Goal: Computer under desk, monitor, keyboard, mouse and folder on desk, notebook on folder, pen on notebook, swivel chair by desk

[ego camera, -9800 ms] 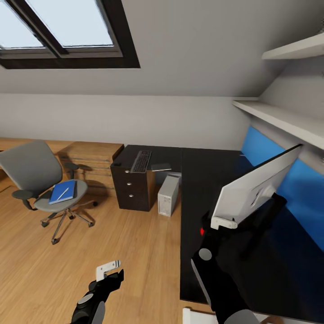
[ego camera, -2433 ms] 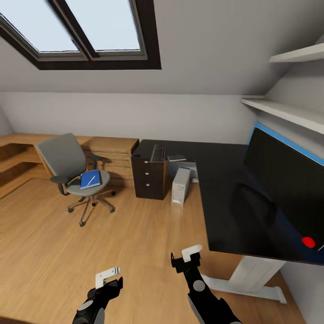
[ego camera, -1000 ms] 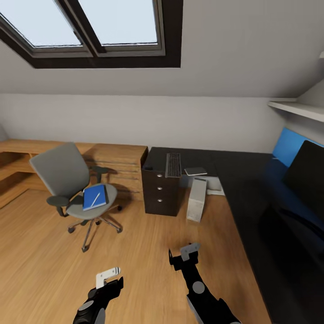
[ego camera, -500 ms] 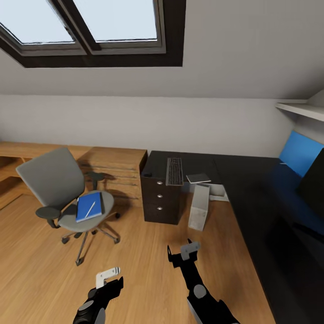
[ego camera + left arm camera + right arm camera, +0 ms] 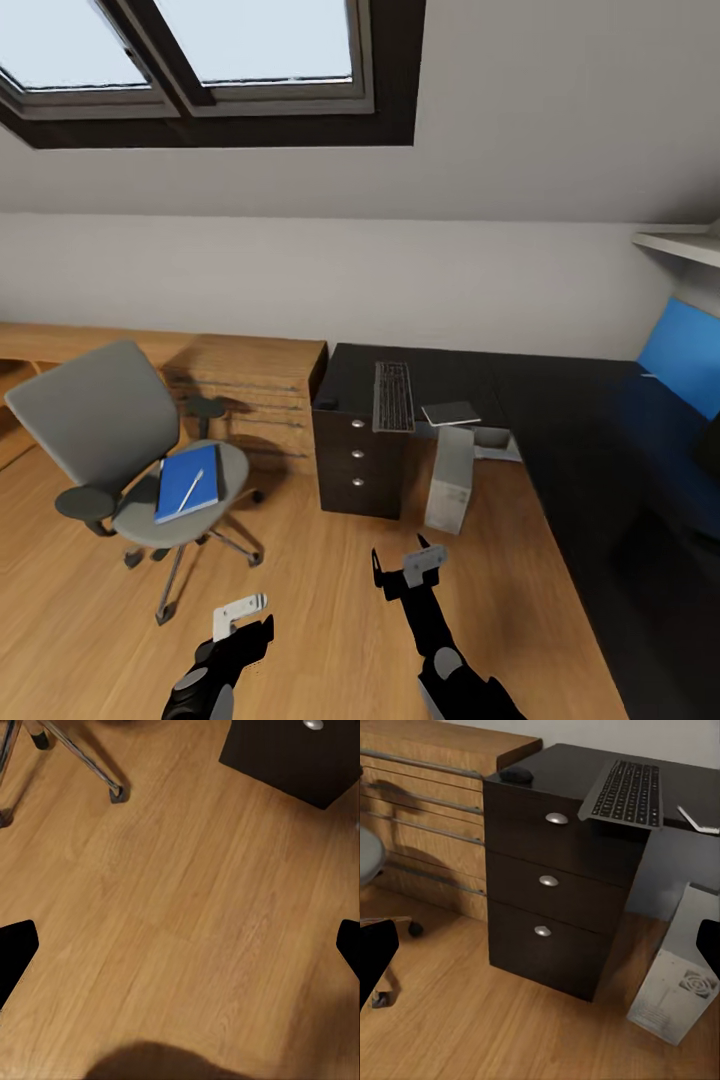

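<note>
Two grippers hang low over the wooden floor [image 5: 90,610] in the head view, the left gripper [image 5: 240,612] at lower left and the right gripper [image 5: 410,568] at lower centre, both with fingers spread apart and nothing between them. From the head camera the whole corner reads at once: the swivel chair [image 5: 110,440] at left centre, carrying the folder [image 5: 187,482] flat on its seat with the pen [image 5: 190,488] lying on top, well apart from either gripper. The desk [image 5: 560,430] runs from centre to lower right, with the keyboard [image 5: 393,396] overhanging its front edge above the drawers [image 5: 360,468]. The computer [image 5: 450,480] stands on the floor just beside the drawers.

What the right wrist view adds is the mouse [image 5: 516,775] at the desk's corner, near the wooden dresser [image 5: 427,810], plus the drawers' round knobs. The left wrist view looks straight down at bare floorboards, a chair leg with its castor [image 5: 116,793], and a drawer corner.
</note>
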